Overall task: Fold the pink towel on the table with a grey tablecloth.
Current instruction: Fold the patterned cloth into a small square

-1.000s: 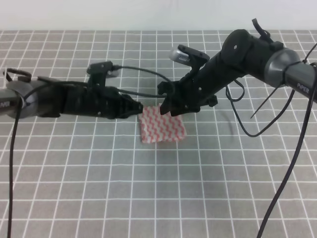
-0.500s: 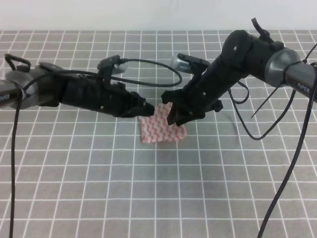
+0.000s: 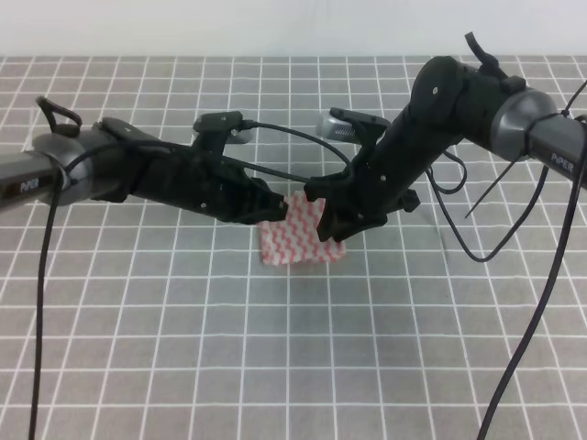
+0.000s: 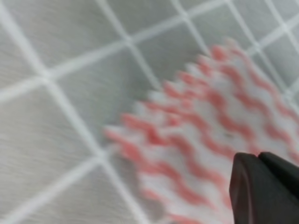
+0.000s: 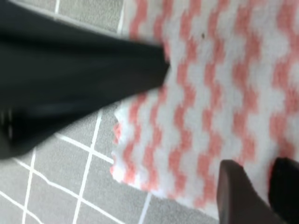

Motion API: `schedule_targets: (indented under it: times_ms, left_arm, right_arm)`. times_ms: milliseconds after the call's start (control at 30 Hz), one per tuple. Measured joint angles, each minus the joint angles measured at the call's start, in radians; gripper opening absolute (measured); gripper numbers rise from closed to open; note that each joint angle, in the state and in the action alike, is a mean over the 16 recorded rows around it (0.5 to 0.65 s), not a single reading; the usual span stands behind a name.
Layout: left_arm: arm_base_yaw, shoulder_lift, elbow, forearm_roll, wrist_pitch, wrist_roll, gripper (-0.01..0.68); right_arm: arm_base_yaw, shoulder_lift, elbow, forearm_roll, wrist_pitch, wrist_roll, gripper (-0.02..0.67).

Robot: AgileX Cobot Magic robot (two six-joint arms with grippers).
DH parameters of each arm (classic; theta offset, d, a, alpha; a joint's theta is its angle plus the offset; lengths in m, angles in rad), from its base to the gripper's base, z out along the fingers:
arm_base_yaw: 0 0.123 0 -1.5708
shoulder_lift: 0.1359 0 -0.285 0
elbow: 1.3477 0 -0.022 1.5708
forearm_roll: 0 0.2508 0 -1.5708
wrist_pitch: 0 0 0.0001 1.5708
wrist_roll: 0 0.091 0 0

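Observation:
The pink towel (image 3: pixel 298 240) lies mid-table on the grey tablecloth (image 3: pixel 275 357), its far edge raised a little. My left gripper (image 3: pixel 276 214) is at the towel's far left corner and my right gripper (image 3: pixel 325 225) over its right side, toward the near right corner. In the left wrist view, dark fingers (image 4: pixel 247 186) pressed together sit over the striped towel (image 4: pixel 196 116) near its serrated corner. The right wrist view has two fingers (image 5: pixel 238 196) close together, with a sliver of towel (image 5: pixel 219 93) between them. The left arm (image 5: pixel 70 79) crosses that view's upper left.
Both black arms reach in low from either side and nearly meet over the towel. Cables (image 3: pixel 477 220) hang from the right arm, and one cable (image 3: pixel 284 137) loops above the left arm. Grey gridded cloth (image 3: pixel 293 385) stretches in front of the towel.
The left gripper has closed in on the towel's far left corner, the right one has moved toward its near right part, and both have dropped lower. The towel's far edge now stands slightly lifted.

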State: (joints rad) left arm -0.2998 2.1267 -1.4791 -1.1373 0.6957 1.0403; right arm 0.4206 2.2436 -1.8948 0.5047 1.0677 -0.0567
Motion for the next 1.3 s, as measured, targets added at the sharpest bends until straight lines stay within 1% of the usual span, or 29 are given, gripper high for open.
schedule_targets:
  times_ms: [233,433,567,800,1067,1300]
  left_arm:
    - [0.000,0.000,0.000,0.007,-0.087,0.021,-0.002]
    - [0.001,0.000,-0.015,0.008,-0.088,0.031,-0.002]
    - [0.002,-0.001,-0.030,0.010,-0.047,0.023,-0.002]
    - [0.002,-0.004,-0.056,0.044,0.078,-0.028,-0.002]
    - [0.002,-0.003,-0.060,0.099,0.196,-0.094,-0.002]
    - [0.001,-0.002,-0.059,0.132,0.242,-0.122,-0.002]
  right_arm:
    - [0.000,0.004,0.000,0.000,0.016,0.000,0.139]
    - [0.001,0.014,0.000,0.000,0.026,0.000,0.126]
    - [0.000,0.022,0.000,-0.001,0.032,0.000,0.120]
    - [0.000,0.030,-0.019,0.000,0.029,0.000,0.104]
    - [-0.002,0.034,-0.064,0.001,-0.051,0.006,0.043]
    - [-0.007,0.041,-0.088,0.006,-0.150,0.017,-0.005]
